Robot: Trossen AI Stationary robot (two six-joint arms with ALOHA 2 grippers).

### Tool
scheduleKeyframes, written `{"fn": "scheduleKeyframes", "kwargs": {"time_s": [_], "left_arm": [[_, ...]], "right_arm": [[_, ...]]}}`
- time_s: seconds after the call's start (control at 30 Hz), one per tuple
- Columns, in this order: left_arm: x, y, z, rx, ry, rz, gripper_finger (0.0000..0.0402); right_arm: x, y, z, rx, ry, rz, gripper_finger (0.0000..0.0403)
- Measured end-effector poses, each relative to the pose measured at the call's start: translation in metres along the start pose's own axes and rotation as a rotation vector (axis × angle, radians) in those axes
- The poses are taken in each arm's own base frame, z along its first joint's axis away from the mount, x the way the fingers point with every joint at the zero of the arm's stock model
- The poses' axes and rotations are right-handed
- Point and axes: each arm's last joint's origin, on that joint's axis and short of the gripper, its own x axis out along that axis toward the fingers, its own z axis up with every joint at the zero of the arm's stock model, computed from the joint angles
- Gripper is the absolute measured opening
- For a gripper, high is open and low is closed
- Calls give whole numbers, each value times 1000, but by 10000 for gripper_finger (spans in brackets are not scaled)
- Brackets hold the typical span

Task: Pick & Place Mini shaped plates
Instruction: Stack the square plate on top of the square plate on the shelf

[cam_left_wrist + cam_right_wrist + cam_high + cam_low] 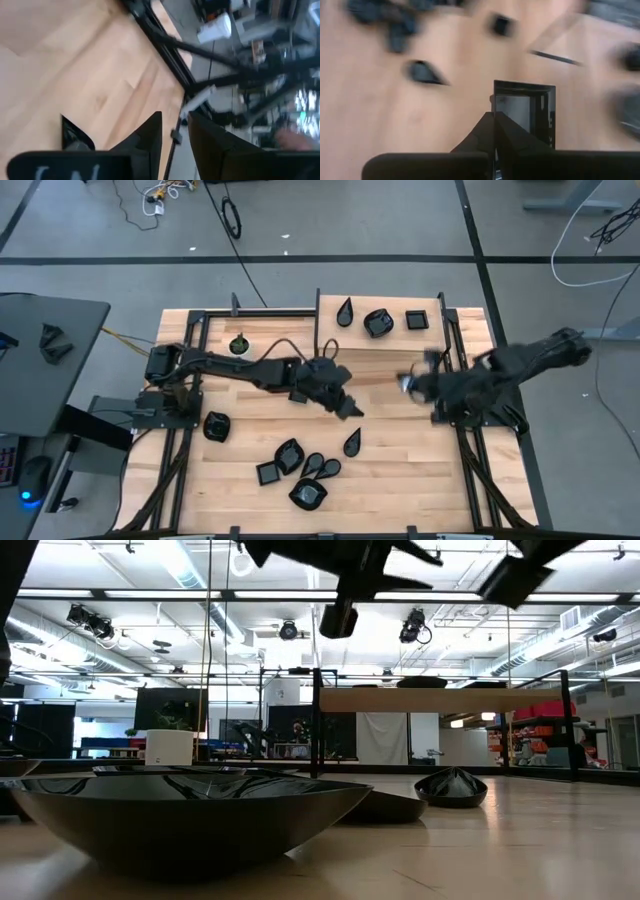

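Note:
Small glossy black mini shaped plates lie about the wooden table: a teardrop (345, 311), a rounded one (378, 323) and a square one (416, 320) on a raised shelf at the far edge, and several in a cluster near the front (300, 470). My right gripper (412, 385) hangs over the table's right part, shut on a square plate (522, 114). My left gripper (350, 408) is over the table's middle, open (175, 135), with nothing between its fingers. My right gripper pinches the square plate by the rim of one side (498, 106) between its two shut fingers. The rest of the plate stands out beyond the fingertips with its glossy hollow facing the wrist camera. It is clear of the table.
A small white pot with a green plant (238, 343) stands at the far left. One plate (216, 425) lies apart at the left and a teardrop (352, 443) near the middle. Black frame rails (455, 350) run along both table sides. A large plate (190, 810) fills the lower left of the low view.

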Motion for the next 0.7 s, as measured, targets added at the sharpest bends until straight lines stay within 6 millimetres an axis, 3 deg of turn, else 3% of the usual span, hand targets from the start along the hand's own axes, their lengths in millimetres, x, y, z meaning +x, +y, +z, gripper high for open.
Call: {"fn": "scheduleKeyframes", "kwargs": {"time_s": [0.13,0.23,0.43,0.7], "left_arm": [[4,-8,-14,58,22,-6,94],[5,-9,-15,85,-11,16,94],[3,-5,-6,81,-62,30,94],[2,-5,-5,81,-70,33,94]], "right_arm": [[-24,-38,3,-38,82,-216,8],[-24,-63,0,-146,183,-312,9],[7,-102,-20,-246,382,-402,9],[49,-145,-48,-217,528,-431,9]]}}
